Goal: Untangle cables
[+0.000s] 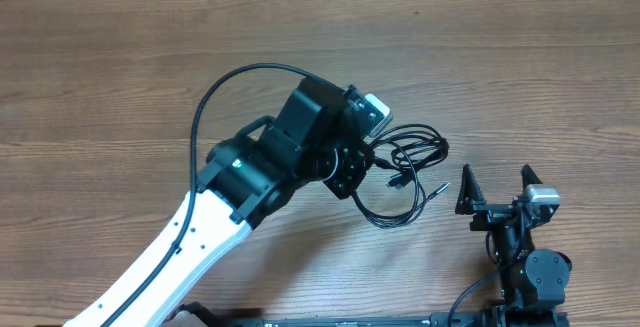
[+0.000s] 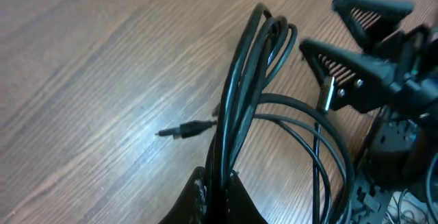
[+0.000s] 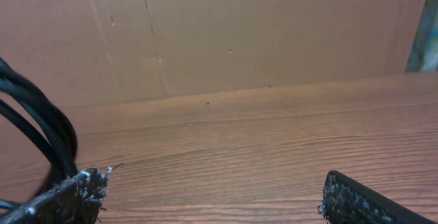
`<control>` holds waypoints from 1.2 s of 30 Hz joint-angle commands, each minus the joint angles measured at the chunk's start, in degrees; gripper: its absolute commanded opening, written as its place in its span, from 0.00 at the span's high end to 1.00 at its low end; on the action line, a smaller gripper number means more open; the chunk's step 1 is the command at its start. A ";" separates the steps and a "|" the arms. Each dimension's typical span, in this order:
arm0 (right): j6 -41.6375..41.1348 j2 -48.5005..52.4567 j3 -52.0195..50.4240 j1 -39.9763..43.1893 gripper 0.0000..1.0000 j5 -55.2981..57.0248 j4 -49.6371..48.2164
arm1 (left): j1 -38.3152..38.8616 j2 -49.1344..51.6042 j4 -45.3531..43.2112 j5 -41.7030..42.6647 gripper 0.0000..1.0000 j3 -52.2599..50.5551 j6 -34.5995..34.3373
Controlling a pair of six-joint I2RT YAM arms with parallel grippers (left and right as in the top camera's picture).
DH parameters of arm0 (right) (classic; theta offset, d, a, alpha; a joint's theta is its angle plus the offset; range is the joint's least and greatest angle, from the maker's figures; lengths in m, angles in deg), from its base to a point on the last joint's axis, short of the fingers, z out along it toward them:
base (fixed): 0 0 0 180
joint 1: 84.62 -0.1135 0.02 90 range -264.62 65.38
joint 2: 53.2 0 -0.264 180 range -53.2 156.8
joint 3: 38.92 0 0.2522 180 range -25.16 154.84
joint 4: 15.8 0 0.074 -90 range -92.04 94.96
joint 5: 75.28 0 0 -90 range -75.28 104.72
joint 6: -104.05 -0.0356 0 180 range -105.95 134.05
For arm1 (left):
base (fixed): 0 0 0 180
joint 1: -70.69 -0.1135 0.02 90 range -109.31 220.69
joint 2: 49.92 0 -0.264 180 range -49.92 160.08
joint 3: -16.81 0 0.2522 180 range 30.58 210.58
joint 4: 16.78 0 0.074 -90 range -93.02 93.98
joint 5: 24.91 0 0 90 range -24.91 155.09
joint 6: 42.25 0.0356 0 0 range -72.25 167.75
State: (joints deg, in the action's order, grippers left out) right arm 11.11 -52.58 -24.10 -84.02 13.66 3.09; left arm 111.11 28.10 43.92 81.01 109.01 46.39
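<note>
Gripping the cables (image 2: 241, 94) with my left gripper (image 2: 219, 205), I record the jaws as fully closed on a bundle of several black strands that run straight out from between the pads. From overhead, the left gripper (image 1: 350, 179) sits near the middle of the table (image 1: 100, 67), and the cables (image 1: 412, 151) spread to its right in flattened loops, with one longer loop sagging toward the near edge. One plug (image 2: 183, 131) lies flat on the wood to the right of the clamped bundle, at the end of a strand. My right gripper (image 1: 495, 173) stands just right of the loops, clear of them, with its jaws spread as wide as they go and nothing between them. The right wrist view confirms this: the right gripper (image 3: 212, 203) shows only bare wood between its two pads, with a few black strands (image 3: 48, 131) at the left edge. In the left wrist view the right gripper (image 2: 342, 31) appears beyond the loops, close to them.
</note>
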 commanded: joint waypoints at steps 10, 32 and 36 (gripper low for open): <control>-6.36 -0.46 8.66 -0.22 0.00 -8.00 -7.74 | 0.09 -6.51 -11.56 -11.56 0.96 2.10 2.69; -19.80 20.98 55.43 -0.22 0.00 -42.80 38.23 | 0.09 -6.51 -12.52 10.64 0.96 2.10 6.78; -19.78 20.98 55.28 -0.22 0.26 -42.71 38.27 | 0.09 -6.51 -12.94 16.96 0.96 2.10 11.26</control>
State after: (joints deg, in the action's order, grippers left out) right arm -7.91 -31.66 30.67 -84.02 -27.95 41.66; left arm 111.11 22.62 31.64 89.64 109.40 52.57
